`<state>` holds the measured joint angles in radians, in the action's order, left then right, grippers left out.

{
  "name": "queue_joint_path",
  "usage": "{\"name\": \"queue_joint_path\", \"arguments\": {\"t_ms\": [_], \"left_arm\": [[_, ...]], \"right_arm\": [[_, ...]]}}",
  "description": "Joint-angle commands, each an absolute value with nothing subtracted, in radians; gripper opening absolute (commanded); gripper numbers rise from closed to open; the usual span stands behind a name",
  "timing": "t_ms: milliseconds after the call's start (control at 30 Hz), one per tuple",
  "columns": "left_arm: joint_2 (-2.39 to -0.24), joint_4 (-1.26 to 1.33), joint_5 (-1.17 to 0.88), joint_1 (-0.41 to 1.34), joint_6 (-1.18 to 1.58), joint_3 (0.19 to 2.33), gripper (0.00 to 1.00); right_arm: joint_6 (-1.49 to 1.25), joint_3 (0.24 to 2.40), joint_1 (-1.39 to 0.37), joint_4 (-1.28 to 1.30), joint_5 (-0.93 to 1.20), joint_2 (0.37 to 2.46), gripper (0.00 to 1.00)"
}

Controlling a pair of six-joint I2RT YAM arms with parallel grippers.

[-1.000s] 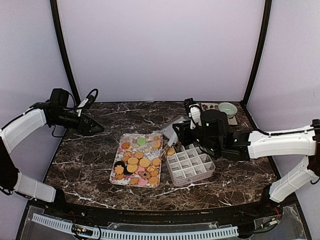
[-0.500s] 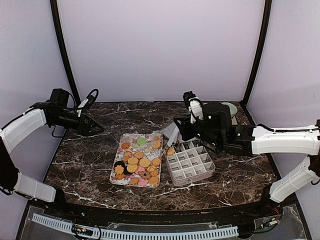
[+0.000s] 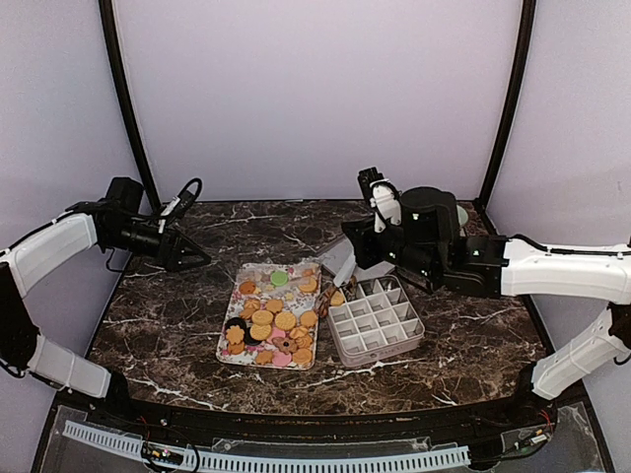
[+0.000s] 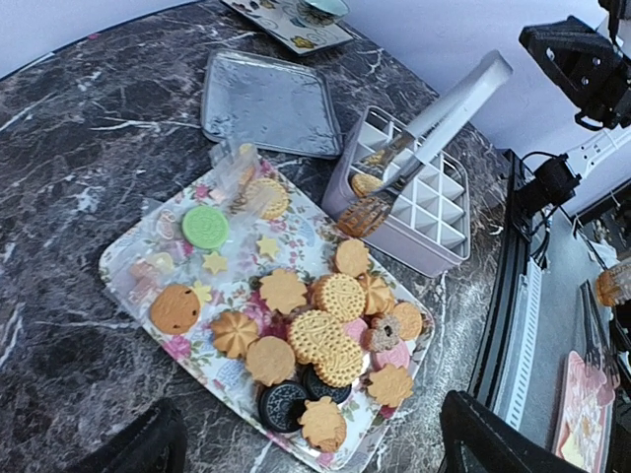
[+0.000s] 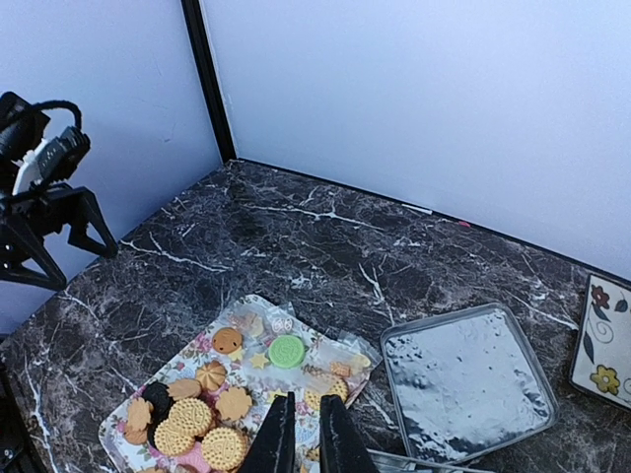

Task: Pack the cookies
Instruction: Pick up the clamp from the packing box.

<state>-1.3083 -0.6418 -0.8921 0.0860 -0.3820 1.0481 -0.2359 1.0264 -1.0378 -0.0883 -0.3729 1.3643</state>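
Cookies (image 3: 268,320) of several shapes and colours lie piled on a floral tray (image 4: 118,278); the wrist views show them too (image 4: 325,335) (image 5: 192,419). A divided box (image 3: 381,352) stands right of the tray, and one cookie (image 4: 365,183) lies in a cell. Metal tongs (image 4: 449,103) lean on the box with their tips over its left side, by the tray. My right gripper (image 5: 306,399) hovers high above the back of the box, shut, with nothing in the slit between its fingers. Over the table's left side my left gripper (image 3: 197,261) hangs open and empty, away from the tray.
A flat silver lid (image 5: 463,379) lies behind the box. At the back right corner is a patterned plate (image 5: 603,345) with a green bowl (image 3: 452,215). A clear plastic bag with a green cookie (image 4: 205,227) covers the tray's far end.
My right arm has risen, and its jaws have closed. The left gripper has shifted slightly right.
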Motion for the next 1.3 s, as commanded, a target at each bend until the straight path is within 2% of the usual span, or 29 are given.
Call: {"name": "queue_joint_path", "arguments": {"t_ms": [0, 167, 267, 300, 433, 500, 633, 800, 967, 1267], "left_arm": [[-1.373, -0.666, -0.924, 0.204, -0.466, 1.079, 0.92], [-1.532, -0.624, -0.986, 0.366, -0.498, 1.211, 0.95], [-1.698, -0.623, -0.992, 0.442, -0.509, 1.364, 0.95], [-1.745, -0.623, -0.993, 0.462, -0.505, 1.415, 0.95], [-1.899, -0.629, -1.0, 0.517, -0.538, 1.571, 0.96], [-1.955, -0.653, -0.993, 0.545, -0.592, 1.642, 0.96], [-2.048, -0.697, -1.009, 0.59, -0.687, 1.755, 0.95], [-2.127, -0.768, -1.042, 0.609, -0.803, 1.859, 0.85], [-2.157, -0.763, -1.037, 0.661, -0.835, 1.867, 0.75], [-2.212, -0.802, -1.056, 0.693, -0.859, 1.93, 0.44]], "right_arm": [[-0.223, 1.081, -1.034, -0.077, -0.347, 1.365, 0.11], [-0.261, 1.065, -1.023, -0.083, -0.339, 1.378, 0.13], [-0.288, 1.065, -1.011, -0.09, -0.336, 1.389, 0.15], [-0.291, 1.074, -1.011, -0.084, -0.336, 1.391, 0.18], [-0.296, 1.14, -1.006, -0.025, -0.329, 1.373, 0.45], [-0.3, 1.182, -1.002, 0.016, -0.319, 1.354, 0.51], [-0.324, 1.205, -0.975, 0.081, -0.287, 1.281, 0.53], [-0.372, 1.161, -0.932, 0.189, -0.317, 1.175, 0.52], [-0.443, 1.042, -0.88, 0.297, -0.339, 1.085, 0.5], [-0.518, 0.898, -0.851, 0.303, -0.283, 1.134, 0.48]]}}
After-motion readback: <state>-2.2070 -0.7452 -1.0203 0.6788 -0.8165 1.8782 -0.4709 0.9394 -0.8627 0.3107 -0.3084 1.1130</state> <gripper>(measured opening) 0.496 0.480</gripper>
